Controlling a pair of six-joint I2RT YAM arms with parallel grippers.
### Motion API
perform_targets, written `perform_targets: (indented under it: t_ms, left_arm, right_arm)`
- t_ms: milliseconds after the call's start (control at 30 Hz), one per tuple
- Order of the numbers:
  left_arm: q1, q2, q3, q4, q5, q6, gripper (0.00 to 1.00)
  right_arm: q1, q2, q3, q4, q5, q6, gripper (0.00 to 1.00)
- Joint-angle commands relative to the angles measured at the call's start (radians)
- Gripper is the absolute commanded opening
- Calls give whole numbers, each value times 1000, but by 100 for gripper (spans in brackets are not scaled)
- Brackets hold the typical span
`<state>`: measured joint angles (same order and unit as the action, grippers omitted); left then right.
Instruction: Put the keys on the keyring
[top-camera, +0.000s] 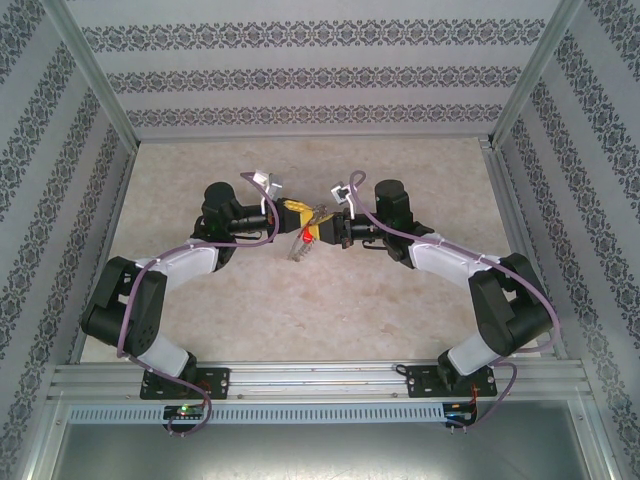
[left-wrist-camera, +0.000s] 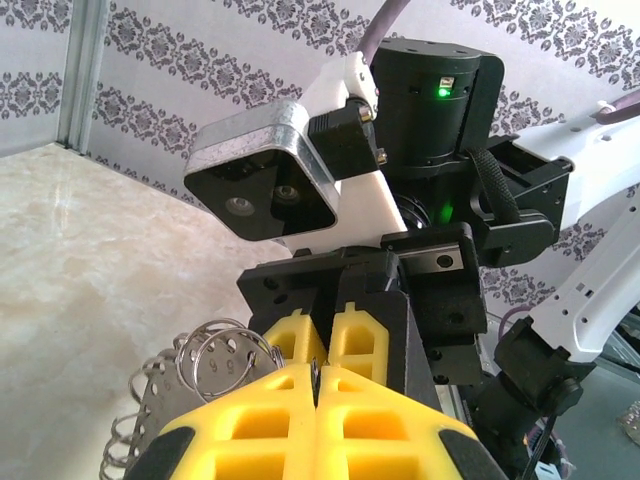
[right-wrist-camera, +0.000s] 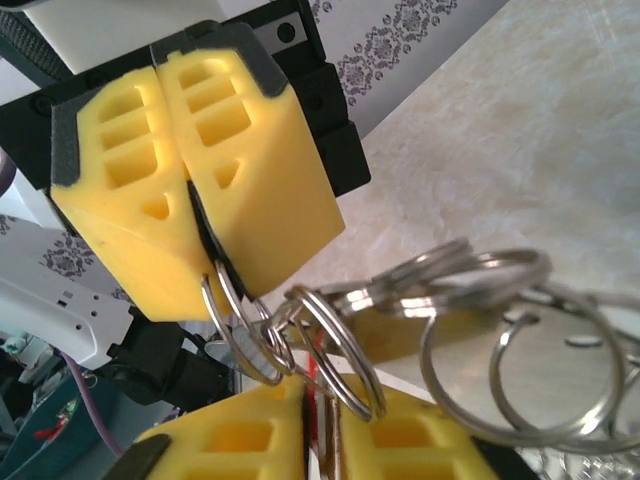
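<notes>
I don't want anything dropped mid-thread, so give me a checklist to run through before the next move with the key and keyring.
1. Left end effector grips the keyring: ok. It is shut, with ring wire pinched at its tips.
2. Right end effector grips the key: not ok. It is opening, and the red head shows at its tips.
3. Key is threaded onto a ring: cannot tell, because overlapping rings hide the metal end.
4. The two end effectors are apart: ok. They sit tip to tip and very close, with a small gap bridged by rings.
5. Rings are untangled: not ok. Several loops bunch together between the tips.
</notes>
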<state>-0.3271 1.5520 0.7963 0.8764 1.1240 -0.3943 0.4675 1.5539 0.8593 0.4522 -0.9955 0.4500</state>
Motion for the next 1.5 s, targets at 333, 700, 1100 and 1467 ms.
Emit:
perform_targets:
  t_ms: [333, 700, 1100, 1467]
  left_arm:
    - [-5, -30, -12, 95, -36, -1, 0]
    - [-7, -27, -11, 84, -90, -6, 0]
    - [-6, -9, 0, 142, -183, -94, 0]
    - [-7, 27, 14, 263, -120, -223, 0]
  right_arm:
    - [-83, -259, -62, -306, 287, -81, 95]
    - [-94, -221, -8, -356, 589, -22, 98]
    - [-95, -187, -84, 66, 338, 133, 62]
    - [-50, -175, -75, 264, 205, 219, 41]
